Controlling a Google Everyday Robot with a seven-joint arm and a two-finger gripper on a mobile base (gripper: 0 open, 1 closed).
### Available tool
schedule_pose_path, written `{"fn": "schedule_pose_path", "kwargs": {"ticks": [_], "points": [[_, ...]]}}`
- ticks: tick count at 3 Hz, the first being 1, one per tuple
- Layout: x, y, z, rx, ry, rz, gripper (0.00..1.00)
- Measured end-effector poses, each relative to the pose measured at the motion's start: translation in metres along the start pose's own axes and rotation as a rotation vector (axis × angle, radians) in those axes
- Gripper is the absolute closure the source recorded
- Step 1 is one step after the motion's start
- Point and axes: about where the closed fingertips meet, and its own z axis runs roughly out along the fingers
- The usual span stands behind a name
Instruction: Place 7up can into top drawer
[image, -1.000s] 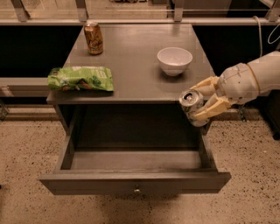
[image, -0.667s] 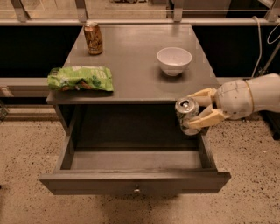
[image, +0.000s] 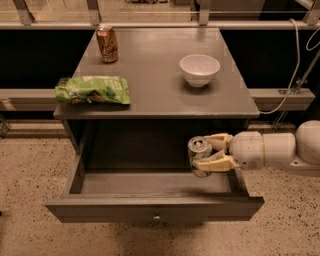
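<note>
The 7up can (image: 199, 155), silver-white with a shiny top, is held upright in my gripper (image: 212, 152). The cream fingers (image: 216, 163) close on its right side. The white arm comes in from the right edge. The can hangs over the right part of the open top drawer (image: 155, 209), just above its floor. The drawer is pulled fully out of the grey cabinet (image: 160, 75), its round knob facing front.
On the cabinet top stand a brown-orange can (image: 107, 44) at the back left, a green snack bag (image: 92, 89) at the front left and a white bowl (image: 199, 69) at the right. A white cable (image: 292, 80) hangs at the right.
My gripper has carried the can left and down, from beside the cabinet's front right corner to inside the open drawer's space.
</note>
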Motion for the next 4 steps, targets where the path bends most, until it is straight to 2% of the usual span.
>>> {"fn": "schedule_pose_path", "kwargs": {"ticks": [1, 2, 3, 4], "points": [[0.032, 0.003, 0.021, 0.004, -0.009, 0.056, 1.00], [0.048, -0.006, 0.036, -0.028, -0.060, 0.064, 1.00], [0.055, -0.015, 0.032, -0.047, -0.115, 0.008, 0.84], [0.054, -0.015, 0.033, -0.050, -0.116, 0.005, 0.62]]}}
